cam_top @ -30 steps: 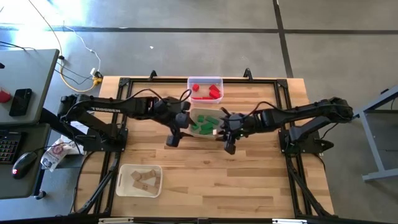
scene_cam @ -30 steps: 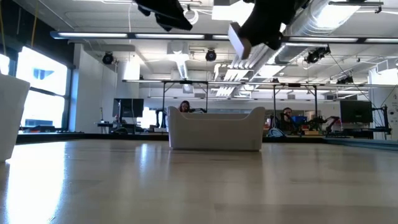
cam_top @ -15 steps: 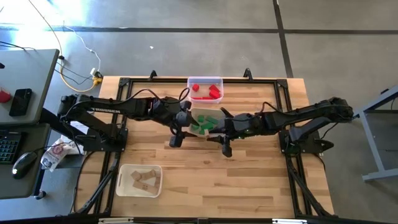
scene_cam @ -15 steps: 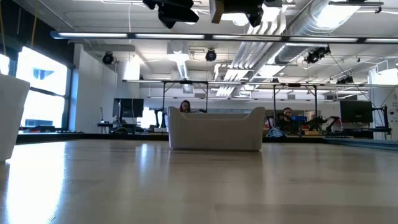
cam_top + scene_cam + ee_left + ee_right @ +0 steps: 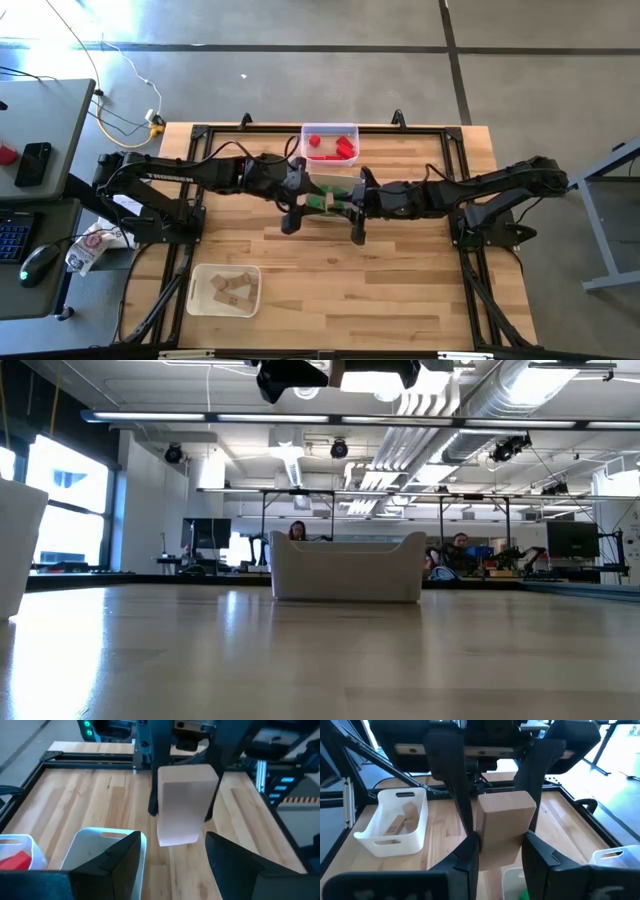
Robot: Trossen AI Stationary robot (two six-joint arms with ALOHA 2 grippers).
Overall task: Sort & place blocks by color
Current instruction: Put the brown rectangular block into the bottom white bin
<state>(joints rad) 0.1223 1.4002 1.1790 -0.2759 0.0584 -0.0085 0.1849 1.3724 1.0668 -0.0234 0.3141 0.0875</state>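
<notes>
Now a plain wood block is held between the jaws of the right gripper, which are closed on its sides, above the middle of the table. It is being presented to the left gripper, whose jaws stand about half open on either side of the block without touching it, as the left wrist view shows.

Compared with a second ago, the right gripper has been lifted and carried slightly leftward, and the left gripper has been raised a little; the two still face each other, nearly meeting. In the low view the block has moved left and up to the picture's top edge.

A handover looks to be under way, so that the block can be taken to the wood tray at the near left. Red blocks lie in the far tray.
</notes>
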